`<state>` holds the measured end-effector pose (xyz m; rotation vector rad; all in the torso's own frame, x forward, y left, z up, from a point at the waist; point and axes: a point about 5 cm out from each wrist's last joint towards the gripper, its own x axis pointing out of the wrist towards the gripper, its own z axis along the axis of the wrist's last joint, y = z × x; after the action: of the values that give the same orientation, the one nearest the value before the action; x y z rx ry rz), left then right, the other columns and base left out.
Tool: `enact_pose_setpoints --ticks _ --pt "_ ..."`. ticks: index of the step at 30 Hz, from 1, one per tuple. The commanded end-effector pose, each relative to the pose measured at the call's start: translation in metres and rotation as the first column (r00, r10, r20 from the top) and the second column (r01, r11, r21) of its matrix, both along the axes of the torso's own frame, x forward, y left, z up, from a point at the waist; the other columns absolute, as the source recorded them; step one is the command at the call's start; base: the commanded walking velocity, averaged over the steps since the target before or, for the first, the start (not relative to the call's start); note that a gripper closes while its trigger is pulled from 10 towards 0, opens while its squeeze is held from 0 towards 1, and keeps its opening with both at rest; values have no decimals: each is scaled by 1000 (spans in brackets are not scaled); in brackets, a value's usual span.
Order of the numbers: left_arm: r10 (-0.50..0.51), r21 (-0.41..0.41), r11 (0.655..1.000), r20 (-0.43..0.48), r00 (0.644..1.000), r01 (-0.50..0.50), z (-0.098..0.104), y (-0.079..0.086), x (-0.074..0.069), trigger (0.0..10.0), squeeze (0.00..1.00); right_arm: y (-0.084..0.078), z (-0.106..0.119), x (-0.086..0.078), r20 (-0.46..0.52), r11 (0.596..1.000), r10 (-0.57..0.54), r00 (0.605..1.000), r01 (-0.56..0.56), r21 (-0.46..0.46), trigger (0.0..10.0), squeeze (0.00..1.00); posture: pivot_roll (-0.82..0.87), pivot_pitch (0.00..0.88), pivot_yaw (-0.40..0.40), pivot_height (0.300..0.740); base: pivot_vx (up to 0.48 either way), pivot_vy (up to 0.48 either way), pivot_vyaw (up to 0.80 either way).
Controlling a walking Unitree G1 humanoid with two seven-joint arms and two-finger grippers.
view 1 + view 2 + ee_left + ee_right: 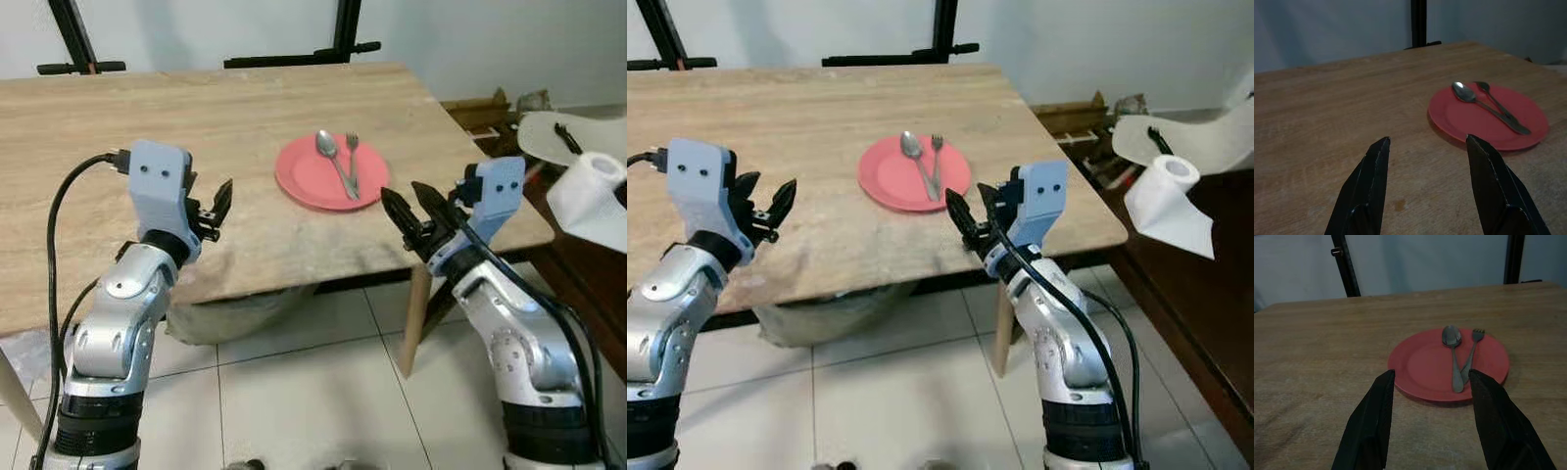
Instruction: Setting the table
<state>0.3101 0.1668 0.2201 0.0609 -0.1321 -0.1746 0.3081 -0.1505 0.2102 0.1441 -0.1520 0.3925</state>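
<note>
- Left eye view: a red plate is sitting on the wooden tabletop, toward its right half; a spoon and a fork are lying on the plate with their handles crossing near the robot's side; the left gripper is hovering at the near edge of the tabletop, well apart from the plate, with its jaws released; the right gripper is hanging just off the near right corner, close to the plate's rim, jaws also spread and holding nothing.
- Right eye view: a roll of white paper is resting on a dark wooden surface to the robot's right, a loose sheet trailing from it; black stand legs are showing beyond the far edge of the tabletop; pale floor tiles are lying below.
- Left wrist view: both black fingers are pointing across bare wood with a wide gap between them; the plate is lying ahead and off toward the right finger's side, untouched.
- Right wrist view: the two fingers are framing the near rim of the plate, apart from it; the spoon bowl and fork tines are pointing away from the gripper.
</note>
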Motion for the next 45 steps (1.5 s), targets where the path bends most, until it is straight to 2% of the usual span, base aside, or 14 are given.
enact_pose_setpoints --ticks 1,18,25,39,45 --pt "10 12 1000 -17 1000 -10 -4 1 0 10000 0 -1 -1 -1 0 1000 -12 1000 12 0 10000 0 -114 38 25 740 0 0 0" --pt "7 24 1000 -27 1000 -7 -7 2 -1 10000 0 -3 4 2 40 999 -50 998 49 10 10000 0 -111 46 30 740 0 0 0" --pt "66 27 997 -17 998 -66 -4 8 3 10000 0 2 10 6 62 999 -40 997 38 26 10000 0 -107 46 30 740 0 0 0" --pt "60 12 998 -20 998 -59 -3 4 6 10000 0 2 5 3 48 999 -40 998 39 27 10000 0 -107 45 30 740 191 -343 0" --pt "65 -12 998 -23 998 -65 -3 6 6 10000 0 2 5 2 48 999 -40 998 39 24 10000 0 -113 47 33 740 41 0 0"
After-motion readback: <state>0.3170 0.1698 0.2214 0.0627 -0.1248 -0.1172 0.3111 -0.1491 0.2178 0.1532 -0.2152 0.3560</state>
